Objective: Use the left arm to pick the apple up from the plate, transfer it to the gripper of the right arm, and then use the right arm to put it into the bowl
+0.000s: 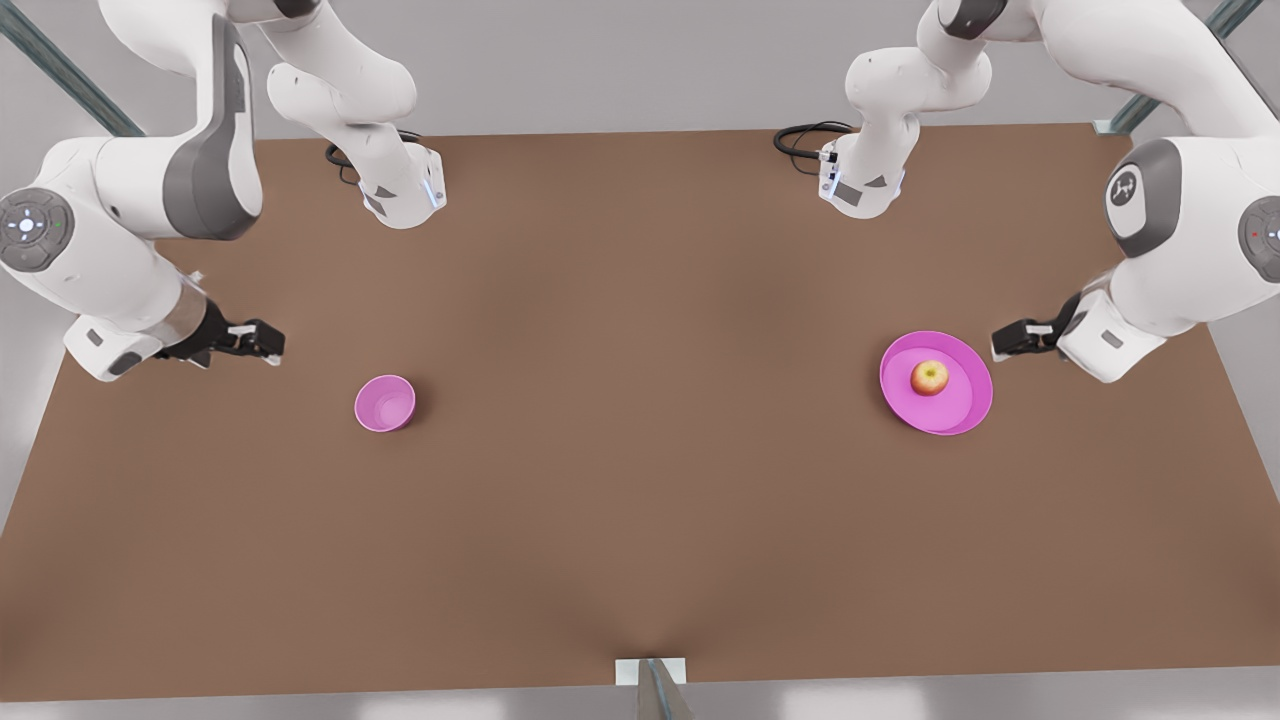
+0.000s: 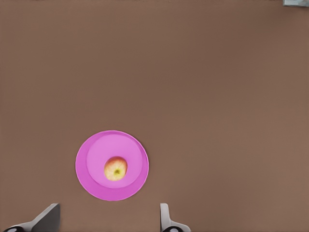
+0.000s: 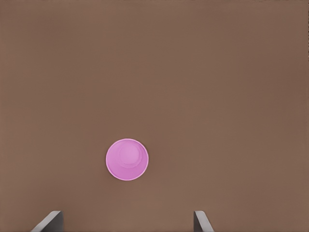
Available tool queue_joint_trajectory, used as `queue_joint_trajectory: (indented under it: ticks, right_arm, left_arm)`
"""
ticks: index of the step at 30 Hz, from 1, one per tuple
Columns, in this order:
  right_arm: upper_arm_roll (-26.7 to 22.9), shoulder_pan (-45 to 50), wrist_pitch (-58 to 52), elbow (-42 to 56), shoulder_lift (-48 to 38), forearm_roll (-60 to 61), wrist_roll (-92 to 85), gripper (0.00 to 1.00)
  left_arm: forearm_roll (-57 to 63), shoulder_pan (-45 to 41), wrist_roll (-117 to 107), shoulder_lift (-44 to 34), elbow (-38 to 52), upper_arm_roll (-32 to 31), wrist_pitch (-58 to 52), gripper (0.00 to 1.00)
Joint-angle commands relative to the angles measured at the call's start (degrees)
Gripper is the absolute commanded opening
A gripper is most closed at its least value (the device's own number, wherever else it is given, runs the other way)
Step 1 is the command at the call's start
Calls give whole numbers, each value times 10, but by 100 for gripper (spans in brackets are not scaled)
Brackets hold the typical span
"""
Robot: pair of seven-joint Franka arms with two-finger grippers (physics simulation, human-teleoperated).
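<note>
A small yellow apple [image 1: 929,377] with a red blush lies in the middle of the wide pink plate [image 1: 955,415] at the front view's right. My left gripper [image 1: 1005,345] hovers open just beyond the plate's rim, apart from it. In the left wrist view the apple [image 2: 116,168] and plate [image 2: 91,150] lie below the open left gripper [image 2: 108,211]. The small deep pink bowl [image 1: 385,403] stands at the front view's left. My right gripper [image 1: 265,342] waits open to the left of it. Seen from the right wrist, the bowl [image 3: 127,159] lies below the open right gripper [image 3: 126,216].
Everything rests on a brown table [image 1: 640,500]. The two arm bases [image 1: 405,190] [image 1: 860,180] with black cables stand at the back edge. A small metal mount [image 1: 650,672] sits at the front edge. Bare tabletop stretches between bowl and plate.
</note>
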Motion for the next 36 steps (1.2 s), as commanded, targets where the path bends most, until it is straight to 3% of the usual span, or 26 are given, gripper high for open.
queue_joint_trajectory:
  ticks: [1,3,4,6,9,14,19,25,36]
  right_arm:
    - [0,2,22,0,0,0,-6,100]
    - [0,1,22,0,1,0,-6,100]
    - [0,2,22,0,1,0,-5,100]
    - [0,2,22,0,1,0,-5,100]
    - [0,1,22,0,1,0,-5,100]
    - [0,1,22,0,1,0,-5,100]
    - [0,1,22,0,1,0,-6,100]
    - [0,-2,22,0,1,0,-6,100]
    - [0,-5,22,0,5,1,-6,100]
  left_arm:
    - [1,0,16,2,0,1,27,100]
    - [1,11,16,5,-36,8,50,100]
    - [-1,14,15,-63,-190,14,168,100]
    - [-3,36,15,-121,-349,15,304,100]
    - [-32,48,14,-109,-456,33,446,100]
    - [-76,56,18,-42,-519,41,572,100]
    - [-76,52,21,-37,-601,40,662,100]
    - [-76,54,47,-34,-645,40,680,100]
    - [-76,46,49,20,-647,33,689,100]
